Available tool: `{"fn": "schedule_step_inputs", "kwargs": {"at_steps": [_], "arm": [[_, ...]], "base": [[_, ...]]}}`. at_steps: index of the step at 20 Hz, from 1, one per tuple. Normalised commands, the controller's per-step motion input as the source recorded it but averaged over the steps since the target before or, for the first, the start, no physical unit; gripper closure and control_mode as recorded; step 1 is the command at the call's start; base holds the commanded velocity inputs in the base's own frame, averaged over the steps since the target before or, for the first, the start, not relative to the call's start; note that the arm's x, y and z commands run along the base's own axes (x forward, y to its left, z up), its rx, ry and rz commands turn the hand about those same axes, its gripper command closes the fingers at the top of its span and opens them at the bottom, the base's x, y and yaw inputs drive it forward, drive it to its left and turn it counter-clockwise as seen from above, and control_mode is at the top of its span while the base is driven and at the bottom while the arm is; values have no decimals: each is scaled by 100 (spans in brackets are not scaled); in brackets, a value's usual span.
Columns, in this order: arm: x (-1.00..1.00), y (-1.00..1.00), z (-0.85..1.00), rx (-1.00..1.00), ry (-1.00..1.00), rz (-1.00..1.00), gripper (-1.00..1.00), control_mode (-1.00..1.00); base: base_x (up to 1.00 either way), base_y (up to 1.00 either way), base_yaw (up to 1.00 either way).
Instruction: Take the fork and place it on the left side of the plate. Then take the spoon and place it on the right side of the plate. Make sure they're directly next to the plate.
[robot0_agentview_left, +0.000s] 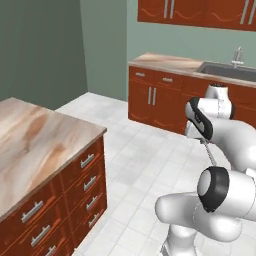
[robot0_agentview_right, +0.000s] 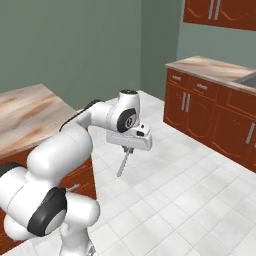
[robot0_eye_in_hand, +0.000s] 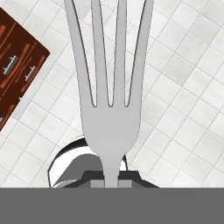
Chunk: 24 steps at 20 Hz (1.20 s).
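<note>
The robot's gripper (robot0_agentview_right: 128, 149) has its jaws closed tight on the handle of the slim pale silver-grey metal fork (robot0_eye_in_hand: 109, 87), which hangs tines-down and slightly tilted (seen from the right base view) over the white tiled floor (robot0_agentview_right: 190, 200). In the hand view the four tines run up the picture from the jaws, with the floor tiles far beyond them. The arm is held out in the aisle between the marbled beige tabletop of the island (robot0_agentview_left: 30, 140) and the red-brown wooden cabinets (robot0_agentview_left: 155, 97) along the far wall, beside a grey steel sink (robot0_agentview_left: 225, 71).
</note>
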Motion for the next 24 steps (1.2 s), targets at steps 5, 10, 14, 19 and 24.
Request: {"fn": "schedule_step_inputs", "kwargs": {"at_steps": [5,10,14,19,24], "arm": [[0,0,0,0,0,0,100,100],[0,0,0,0,0,0,100,100],[0,0,0,0,0,0,100,100],[0,0,0,0,0,0,100,100],[0,0,0,0,0,0,100,100]], "base": [[85,-7,0],[89,-9,0],[91,-19,1],[89,-23,2],[88,-18,3]]}}
